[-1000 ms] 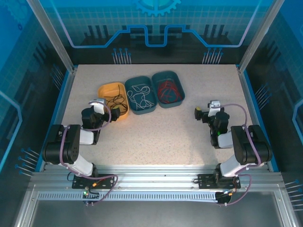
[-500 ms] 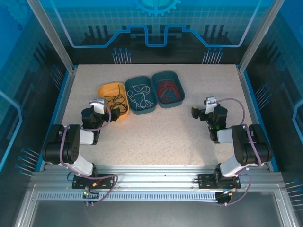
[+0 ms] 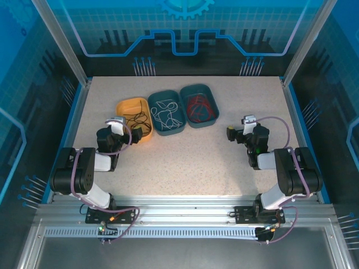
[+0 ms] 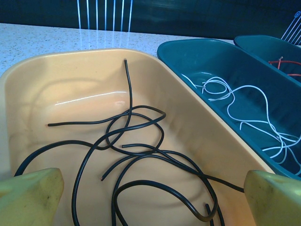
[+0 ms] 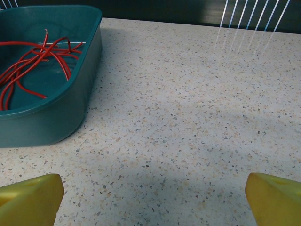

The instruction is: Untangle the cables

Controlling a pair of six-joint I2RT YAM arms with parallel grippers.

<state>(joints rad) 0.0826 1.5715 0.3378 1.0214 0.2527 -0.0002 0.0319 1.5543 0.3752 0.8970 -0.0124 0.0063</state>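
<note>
Looking to the middle teal tray point(image 4: 197, 56) as your marker: the white cable point(image 4: 235, 103) lies inside it, spread in thin loose loops. Right beside that tray on its left sits the orange tray point(image 4: 61, 70), and the black cable point(image 4: 141, 160) is tangled on its floor, several loops crossing one another. Right beside the middle teal tray on the other side stands the second teal tray point(image 5: 61, 122), with the red cable point(image 5: 33, 66) in a loose bundle inside.

Your left fingers point(image 4: 30, 195) stand wide apart and empty, hovering at the near end of the orange tray, with the black cable below and between them. Your right fingers point(image 5: 275, 200) are wide apart too, holding nothing, low over the bare speckled surface point(image 5: 188, 94), well to the right of the middle teal tray and past the red cable's tray. Each cable rests in its own tray, apart from the other two.
</note>
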